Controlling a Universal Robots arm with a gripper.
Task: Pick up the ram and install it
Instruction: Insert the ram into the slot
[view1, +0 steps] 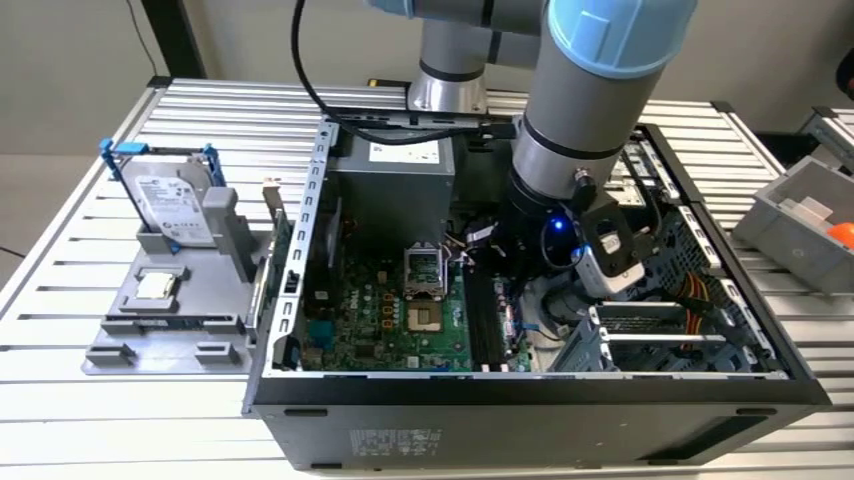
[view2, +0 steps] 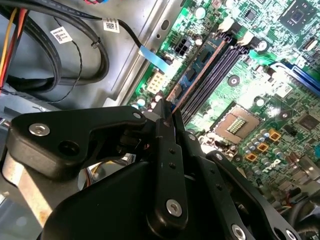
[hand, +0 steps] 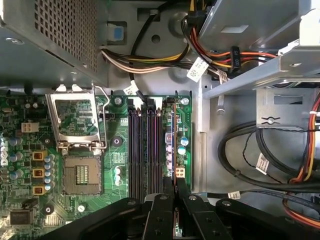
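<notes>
The ram (view2: 200, 70) is a thin circuit-board stick with dark chips, seen edge-on (hand: 173, 145) in both wrist views. My gripper (hand: 175, 194) (view2: 168, 116) is shut on the middle of it. The stick lies along the black memory slots (hand: 145, 150) (view2: 220, 67), lined up with the slot nearest the board's edge. Whether it is pressed into that slot I cannot tell. In the exterior view the arm's wrist (view1: 567, 250) reaches down into the open computer case (view1: 534, 385) above the motherboard (view1: 387, 320).
An open processor socket (hand: 82, 172) lies beside the slots. Cable bundles (hand: 250, 155) and a metal drive cage (hand: 260, 30) crowd the other side. Outside the case, a grey stand (view1: 147, 335) carries a blue-handled hard drive (view1: 174, 205) and a small silver chip (view1: 158, 287). A grey bin (view1: 807, 215) sits at the exterior view's right.
</notes>
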